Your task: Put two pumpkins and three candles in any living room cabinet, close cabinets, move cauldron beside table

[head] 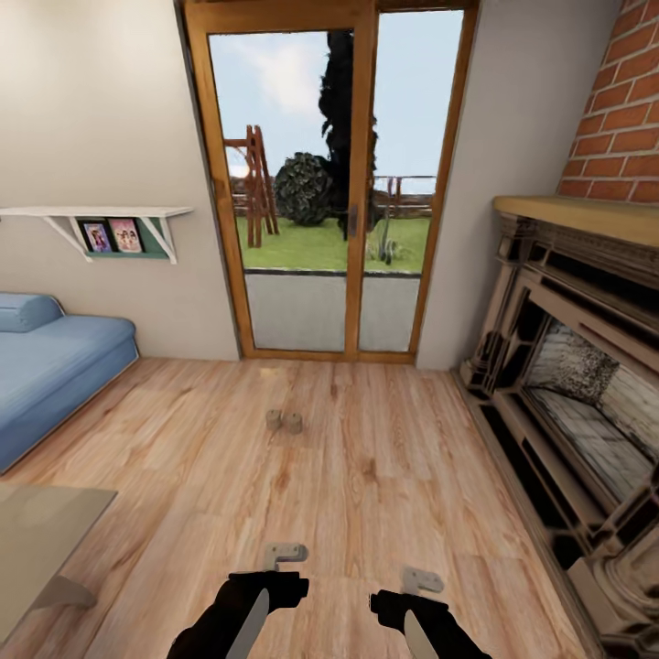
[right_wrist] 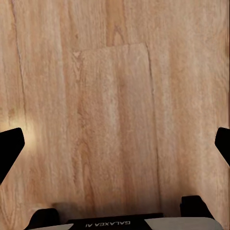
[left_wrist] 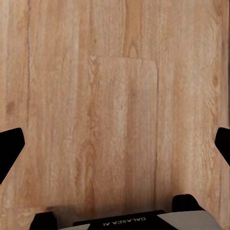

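Two short, stubby tan candles (head: 284,421) stand side by side on the light wood floor, in the middle of the living room ahead of me. My left gripper (head: 286,555) and right gripper (head: 422,579) hang low at the near edge of the head view, well short of the candles. Each wrist view looks straight down at bare planks. The left gripper (left_wrist: 115,143) and right gripper (right_wrist: 115,143) are both open, with dark fingertips (left_wrist: 9,146) (right_wrist: 9,146) far apart and nothing between them. The pumpkins, the cabinet and the cauldron are out of view.
A wood-framed glass door (head: 334,183) fills the far wall. A blue sofa (head: 50,366) lines the left side and a brick fireplace (head: 577,384) the right. The corner of a tan table (head: 41,540) sits at near left. A white wall shelf (head: 101,215) holds photos.
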Available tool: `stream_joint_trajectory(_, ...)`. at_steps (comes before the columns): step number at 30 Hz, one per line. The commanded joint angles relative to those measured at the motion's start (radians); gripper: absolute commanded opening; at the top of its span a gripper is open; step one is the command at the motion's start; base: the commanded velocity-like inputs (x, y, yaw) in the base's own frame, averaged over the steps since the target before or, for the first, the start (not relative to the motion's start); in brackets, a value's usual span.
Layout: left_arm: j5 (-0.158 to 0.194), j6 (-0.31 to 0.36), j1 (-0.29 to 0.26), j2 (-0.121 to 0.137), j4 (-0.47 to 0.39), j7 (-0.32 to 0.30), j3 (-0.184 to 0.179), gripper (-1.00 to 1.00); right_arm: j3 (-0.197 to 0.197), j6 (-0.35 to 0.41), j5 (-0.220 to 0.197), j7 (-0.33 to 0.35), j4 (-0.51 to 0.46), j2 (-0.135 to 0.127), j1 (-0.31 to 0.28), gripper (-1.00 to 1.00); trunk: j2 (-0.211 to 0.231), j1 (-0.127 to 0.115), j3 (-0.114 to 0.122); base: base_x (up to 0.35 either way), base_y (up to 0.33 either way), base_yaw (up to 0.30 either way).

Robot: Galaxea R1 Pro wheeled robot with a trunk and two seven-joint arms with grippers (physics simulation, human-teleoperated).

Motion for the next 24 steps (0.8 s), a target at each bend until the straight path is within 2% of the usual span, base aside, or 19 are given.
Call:
stream_joint_trajectory(1,0.011,0.004,0.0,0.001,-0.002,0.009,-0.003,1.0,0.002,0.004,-0.009,-0.007,-0.002,0.0,0.0,1.0,-0.001,0.0,-0.001,-0.141,0.0,-0.259)
stream_joint_trajectory(6,0.011,0.004,0.0,0.001,-0.002,0.009,-0.003,1.0,0.002,0.004,-0.009,-0.007,-0.002,0.0,0.0,1.0,-0.001,0.0,-0.002,-0.091,0.0,-0.259)
stream_joint_trajectory(24,0.009,0.004,0.0,0.001,0.0,0.009,-0.003,1.0,0.002,0.006,-0.009,-0.007,-0.002,0.0,0.0,1.0,-0.001,0.0,-0.01,-0.003,0.0,-0.259)
